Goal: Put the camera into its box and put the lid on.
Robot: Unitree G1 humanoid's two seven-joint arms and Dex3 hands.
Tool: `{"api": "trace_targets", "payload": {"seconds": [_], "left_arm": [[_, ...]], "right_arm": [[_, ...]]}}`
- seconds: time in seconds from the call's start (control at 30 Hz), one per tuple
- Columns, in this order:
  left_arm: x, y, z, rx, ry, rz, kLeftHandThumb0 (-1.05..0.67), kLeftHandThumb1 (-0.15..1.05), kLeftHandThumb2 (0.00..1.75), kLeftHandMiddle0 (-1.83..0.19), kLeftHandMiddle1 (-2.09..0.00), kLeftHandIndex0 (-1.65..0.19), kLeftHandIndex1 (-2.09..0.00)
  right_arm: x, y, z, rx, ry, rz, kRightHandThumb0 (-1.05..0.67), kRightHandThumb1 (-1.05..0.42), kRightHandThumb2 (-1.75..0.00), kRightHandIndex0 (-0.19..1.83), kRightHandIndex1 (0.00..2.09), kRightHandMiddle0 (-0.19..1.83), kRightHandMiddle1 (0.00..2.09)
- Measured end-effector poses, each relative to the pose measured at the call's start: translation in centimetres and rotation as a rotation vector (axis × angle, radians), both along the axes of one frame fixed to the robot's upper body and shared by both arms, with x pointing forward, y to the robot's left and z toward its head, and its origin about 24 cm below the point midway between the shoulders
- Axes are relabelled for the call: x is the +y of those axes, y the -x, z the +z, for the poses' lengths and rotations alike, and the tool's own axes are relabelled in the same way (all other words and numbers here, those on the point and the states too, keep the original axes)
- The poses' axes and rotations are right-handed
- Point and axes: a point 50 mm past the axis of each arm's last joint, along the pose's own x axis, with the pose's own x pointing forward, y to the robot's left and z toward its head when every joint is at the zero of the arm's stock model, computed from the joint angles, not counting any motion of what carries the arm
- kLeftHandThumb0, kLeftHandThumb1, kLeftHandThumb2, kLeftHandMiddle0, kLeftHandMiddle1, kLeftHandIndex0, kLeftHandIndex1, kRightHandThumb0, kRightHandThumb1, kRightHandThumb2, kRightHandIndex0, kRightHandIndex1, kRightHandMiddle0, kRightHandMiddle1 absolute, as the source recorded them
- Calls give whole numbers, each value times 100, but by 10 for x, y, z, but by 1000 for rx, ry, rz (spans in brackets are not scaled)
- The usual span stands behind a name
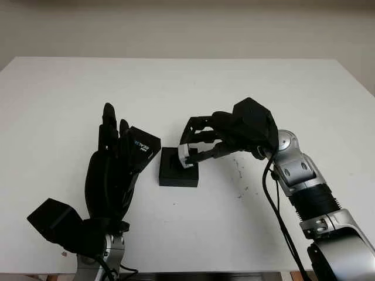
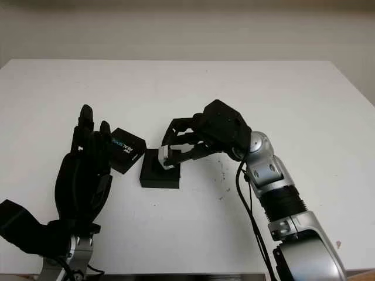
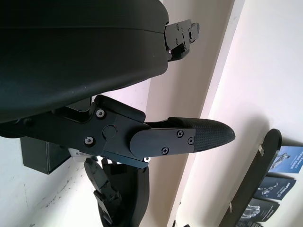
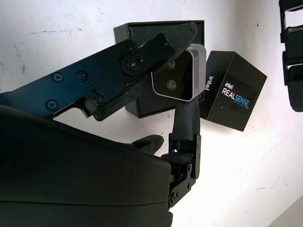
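Right hand (image 1: 196, 146) reaching in from the right, fingers curled in a grasp — left hand (image 1: 111, 158) open, upright

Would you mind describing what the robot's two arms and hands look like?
Both hands are matte black with three segmented fingers, screw heads on the links. The right hand sits on a silver-grey jointed arm with a black cable alongside. The left hand has a silver-grey forearm.

White table (image 1: 70, 93), faintly speckled with dark flecks near my right arm. Box (image 1: 177, 173) is matte black, inside and out. Lid (image 4: 233, 92) is black too, with white and blue lettering on one face. Camera (image 4: 179, 75) is silver-grey with a darker front and two round dark lenses. Both my hands are black: left hand (image 1: 111, 170), right hand (image 1: 202, 143). Right forearm (image 1: 304, 181) reads silver with black bands.
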Motion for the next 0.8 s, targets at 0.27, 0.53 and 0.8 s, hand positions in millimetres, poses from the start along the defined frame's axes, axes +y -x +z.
{"api": "trace_targets", "payload": {"seconds": [0.27,0.53,0.8], "left_arm": [[0,0,0,1,1,2,-75,105,43,18,-5,18,-5],[0,0,0,-3,-2,0,-74,105,45,18,-5,18,-5],[0,0,0,-6,-2,1,-75,105,44,18,-6,18,-5]], "right_arm": [[-3,-2,2,-6,30,-5,-48,-93,-5,34,20,34,190],[-2,-2,2,-19,33,3,-46,-94,-6,35,19,33,190],[-3,-3,2,-39,54,3,-44,-94,-6,35,19,31,186]]}}
